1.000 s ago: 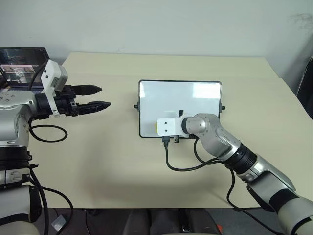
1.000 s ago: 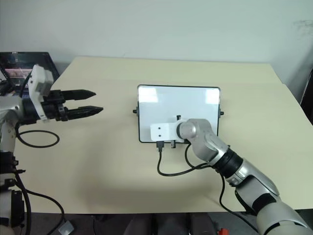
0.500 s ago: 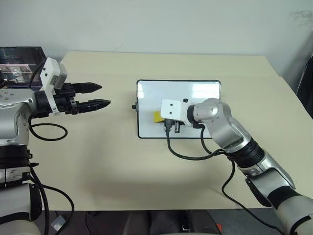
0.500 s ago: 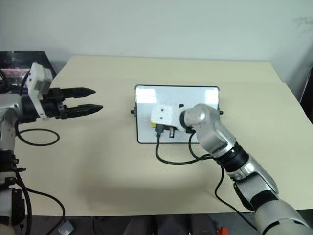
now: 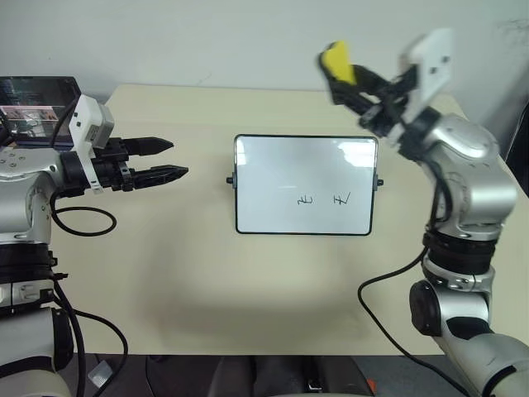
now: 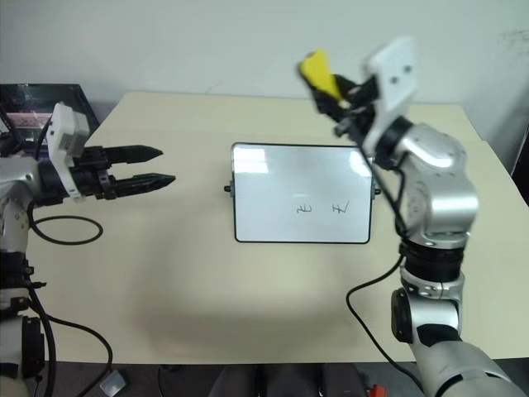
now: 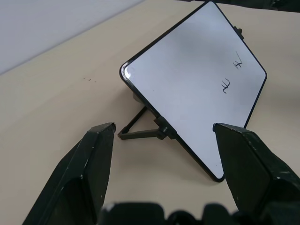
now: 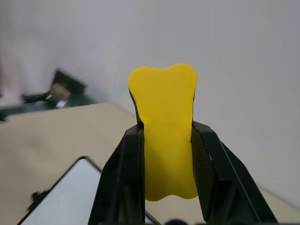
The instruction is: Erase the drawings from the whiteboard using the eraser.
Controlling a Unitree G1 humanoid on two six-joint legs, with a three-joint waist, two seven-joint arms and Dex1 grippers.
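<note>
The whiteboard (image 5: pixel 281 178) stands propped up in the middle of the beige table. Two small black drawings (image 5: pixel 306 200) (image 5: pixel 341 198) sit side by side on its lower right part. High above the board's far right corner, my right gripper (image 5: pixel 351 83) is shut on the yellow eraser (image 5: pixel 337 61), which points up and to the left. In the right wrist view the eraser (image 8: pixel 165 129) stands clamped between the two black fingers (image 8: pixel 123 173). My left gripper (image 5: pixel 165 160) hovers open to the left of the board, pointing at it, with nothing between its fingers (image 7: pixel 89 164).
A laptop (image 5: pixel 33 112) stands at the table's far left corner, behind my left arm. A black cable (image 5: pixel 388 281) hangs from my right arm over the table's right side. A wall rises behind the table.
My right gripper has lifted the eraser off the board's lower left part and swung it up and right. The two drawings it hid now show. The left arm kept still.
</note>
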